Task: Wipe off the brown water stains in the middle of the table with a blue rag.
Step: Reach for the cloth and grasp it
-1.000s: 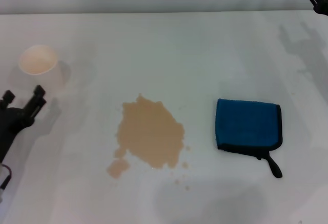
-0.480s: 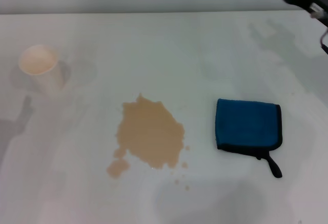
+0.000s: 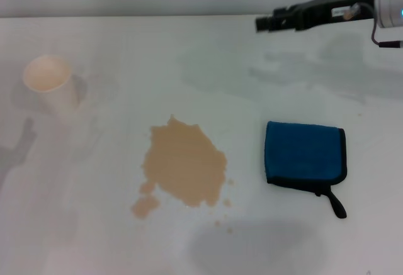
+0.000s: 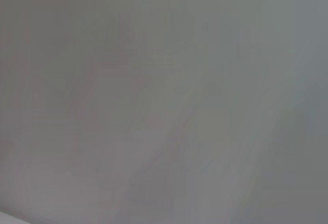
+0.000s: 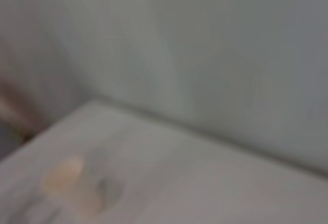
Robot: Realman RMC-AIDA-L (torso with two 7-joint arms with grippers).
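The brown water stains are spread over the middle of the white surface, with small droplets scattered just beside them. The blue rag is laid flat to their right, apart from the puddle, untouched. A white paper cup is seen far left. The right pincer is held high above the far side, partly open. The left pincer is not seen
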